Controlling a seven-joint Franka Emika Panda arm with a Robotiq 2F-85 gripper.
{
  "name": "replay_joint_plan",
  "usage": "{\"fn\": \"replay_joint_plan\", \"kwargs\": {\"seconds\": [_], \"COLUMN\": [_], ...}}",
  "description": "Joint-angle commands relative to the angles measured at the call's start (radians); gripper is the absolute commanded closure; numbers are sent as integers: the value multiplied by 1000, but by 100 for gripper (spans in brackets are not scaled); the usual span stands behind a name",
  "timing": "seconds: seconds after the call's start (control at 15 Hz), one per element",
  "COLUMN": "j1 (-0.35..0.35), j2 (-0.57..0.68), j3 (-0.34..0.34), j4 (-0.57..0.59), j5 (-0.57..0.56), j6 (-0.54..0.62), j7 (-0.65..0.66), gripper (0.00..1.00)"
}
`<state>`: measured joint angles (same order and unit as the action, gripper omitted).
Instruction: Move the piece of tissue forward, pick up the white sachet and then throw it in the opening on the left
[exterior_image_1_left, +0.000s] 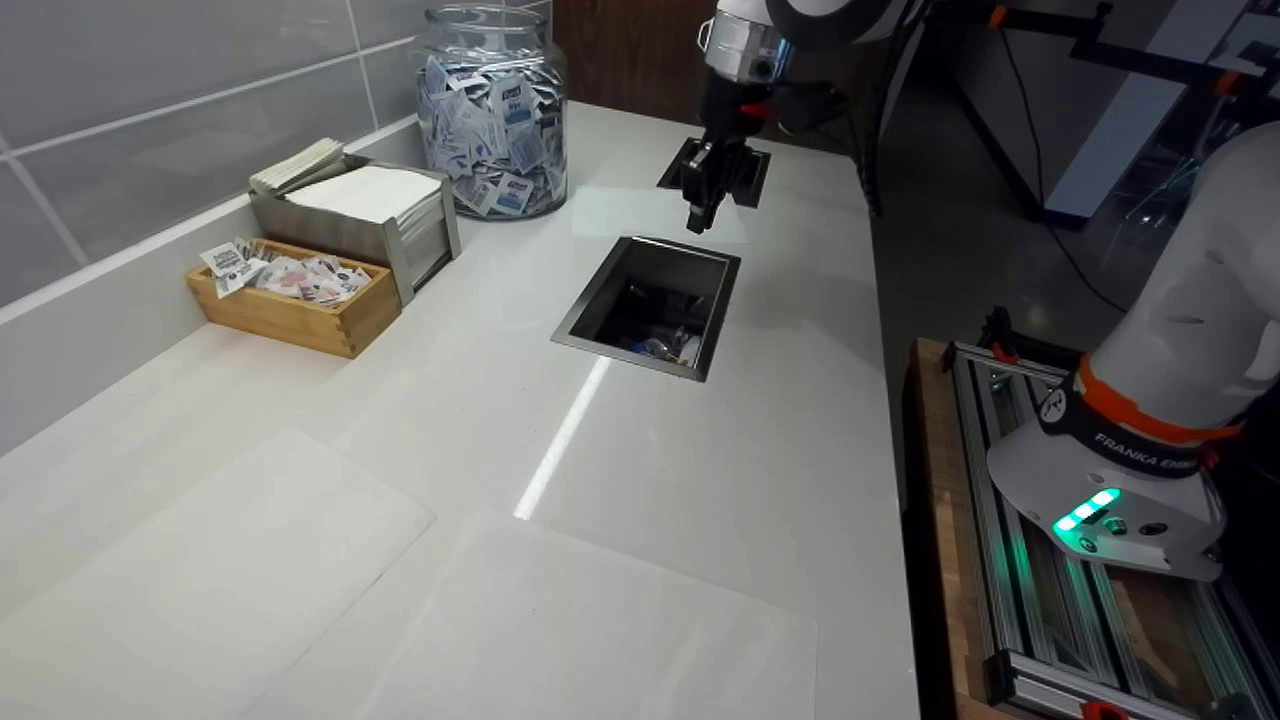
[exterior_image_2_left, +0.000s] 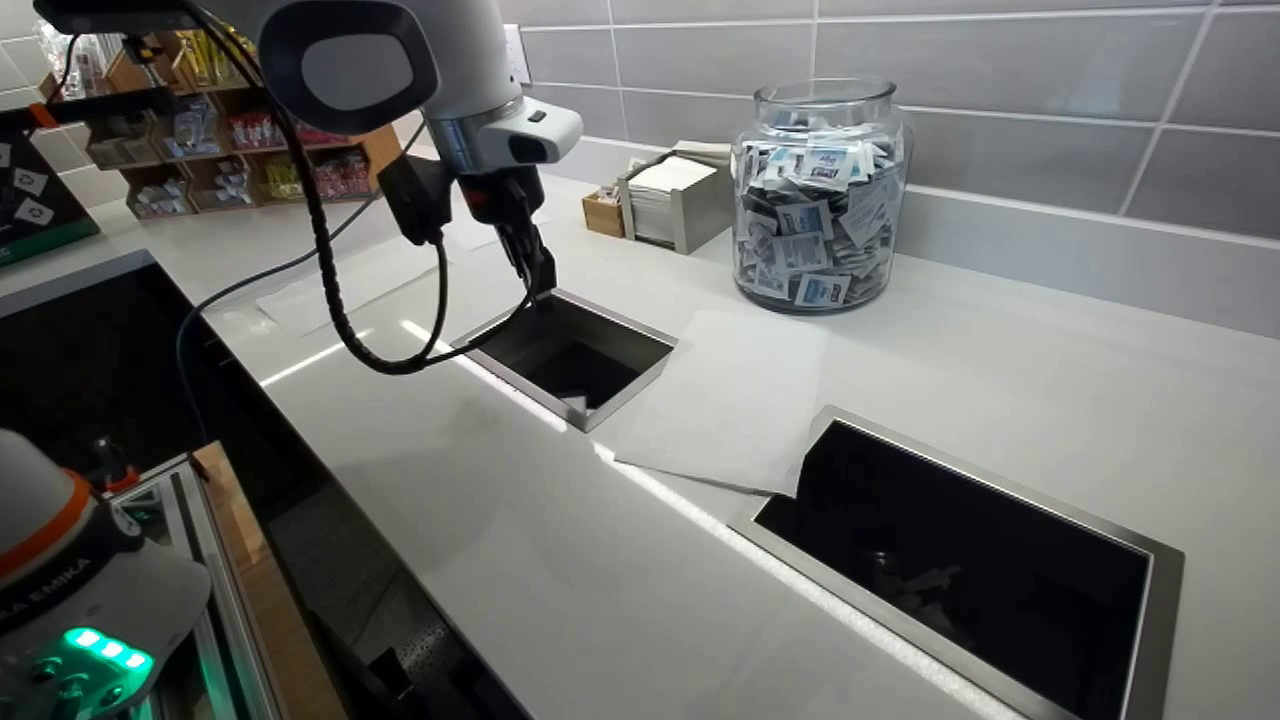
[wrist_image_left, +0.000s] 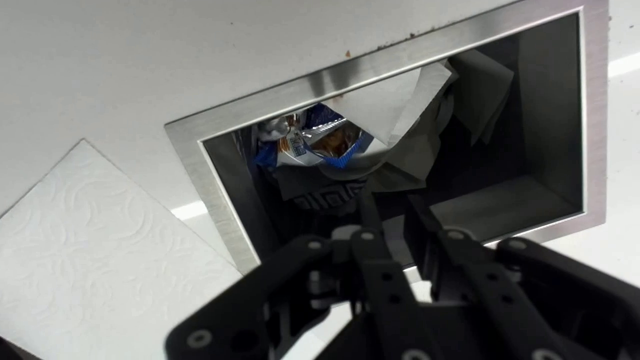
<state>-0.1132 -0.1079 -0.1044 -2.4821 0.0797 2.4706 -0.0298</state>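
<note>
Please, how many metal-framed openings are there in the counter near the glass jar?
2. In an exterior view, the farther opening lies left of the loose tissue; the nearer opening lies right, partly covered by that tissue. No other seems hidden near the jar.

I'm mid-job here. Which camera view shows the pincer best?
The wrist view: there the pincer is large, its two fingers apart with nothing visible held between them. Both exterior views show it smaller and from farther away, so the gap is harder to judge.
</note>
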Motion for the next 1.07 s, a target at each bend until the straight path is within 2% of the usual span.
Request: {"fn": "replay_joint_plan", "kwargs": {"seconds": [0.0, 0.47, 0.67, 0.73, 1.0], "j1": [5, 5, 9, 5, 5], "j2": [10, 3, 9, 0, 3], "j3": [-1, -5, -12, -4, -7], "j4": [3, -6, -4, 1, 1], "j5": [-13, 5, 25, 3, 5], "j6": [12, 7, 12, -3, -3], "j7": [-9, -25, -81, -28, -55], "gripper": [51, 0, 0, 0, 0]}}
